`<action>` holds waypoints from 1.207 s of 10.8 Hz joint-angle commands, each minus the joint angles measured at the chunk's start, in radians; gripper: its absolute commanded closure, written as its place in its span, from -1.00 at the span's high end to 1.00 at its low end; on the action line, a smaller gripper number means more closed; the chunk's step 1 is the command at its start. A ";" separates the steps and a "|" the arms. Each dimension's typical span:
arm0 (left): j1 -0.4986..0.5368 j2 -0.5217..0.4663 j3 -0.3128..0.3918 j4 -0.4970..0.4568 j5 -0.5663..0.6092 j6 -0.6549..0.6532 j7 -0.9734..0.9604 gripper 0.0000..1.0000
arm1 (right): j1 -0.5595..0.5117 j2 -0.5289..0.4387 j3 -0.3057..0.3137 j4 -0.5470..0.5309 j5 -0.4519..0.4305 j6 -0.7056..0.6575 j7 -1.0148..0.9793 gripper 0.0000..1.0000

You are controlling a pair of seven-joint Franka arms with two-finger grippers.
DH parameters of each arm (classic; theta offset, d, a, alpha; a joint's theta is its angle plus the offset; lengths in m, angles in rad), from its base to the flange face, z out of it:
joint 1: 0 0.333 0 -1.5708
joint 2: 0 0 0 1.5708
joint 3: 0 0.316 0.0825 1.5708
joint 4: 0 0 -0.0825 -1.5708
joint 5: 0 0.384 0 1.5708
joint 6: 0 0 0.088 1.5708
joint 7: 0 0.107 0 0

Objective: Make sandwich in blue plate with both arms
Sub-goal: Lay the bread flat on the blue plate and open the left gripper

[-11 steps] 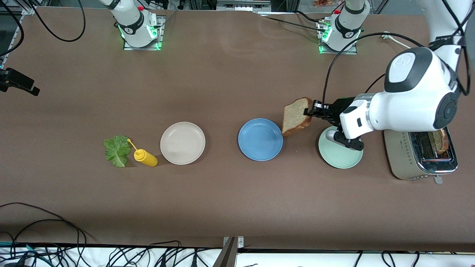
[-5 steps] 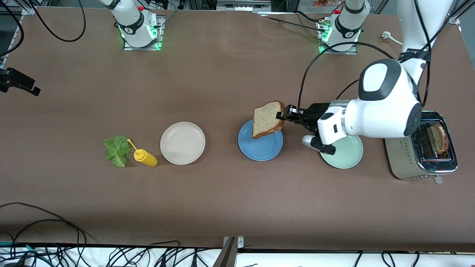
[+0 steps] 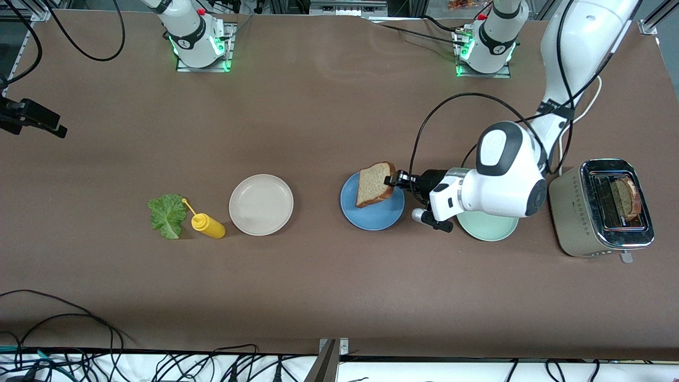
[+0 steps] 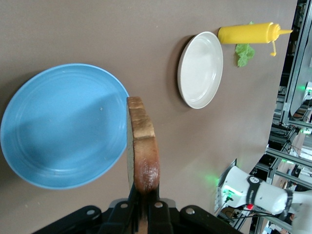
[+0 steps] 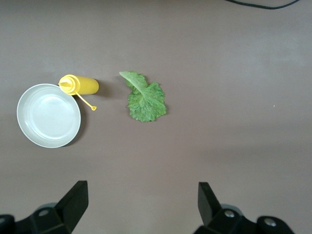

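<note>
- A robotics lab, not a kitchen; two white arm bases (image 3: pixel 199 37) are bolted to a brown table (image 3: pixel 318 286) at its 12 o'clock edge, glowing green
- Loose black cables (image 3: pixel 159 366) tangle along the 6 o'clock edge
- Aluminium framing (image 4: pixel 292 161) stands around the table
- A toaster (image 3: pixel 602 209) and plates sit as props

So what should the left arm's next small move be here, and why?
Probably lower the bread slice flat onto the blue plate, then release. The left gripper is shut on the slice's edge, holding it upright over the plate, not yet touching it. The right gripper waits open over the table's left edge.
</note>
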 commanded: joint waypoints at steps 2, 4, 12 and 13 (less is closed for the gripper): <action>-0.002 0.067 -0.006 -0.097 -0.060 0.196 0.164 -1.00 | -0.001 0.018 0.000 0.012 0.006 -0.015 -0.012 1.00; 0.011 0.074 -0.005 -0.141 -0.191 0.200 0.344 -1.00 | -0.001 0.023 0.000 0.012 0.007 -0.012 -0.013 1.00; 0.052 0.029 0.004 -0.155 -0.190 0.171 0.363 1.00 | -0.001 0.029 0.000 0.012 0.009 -0.011 -0.016 1.00; 0.054 0.006 0.018 -0.149 -0.171 0.143 0.360 1.00 | -0.001 0.031 0.000 0.012 0.009 -0.011 -0.016 1.00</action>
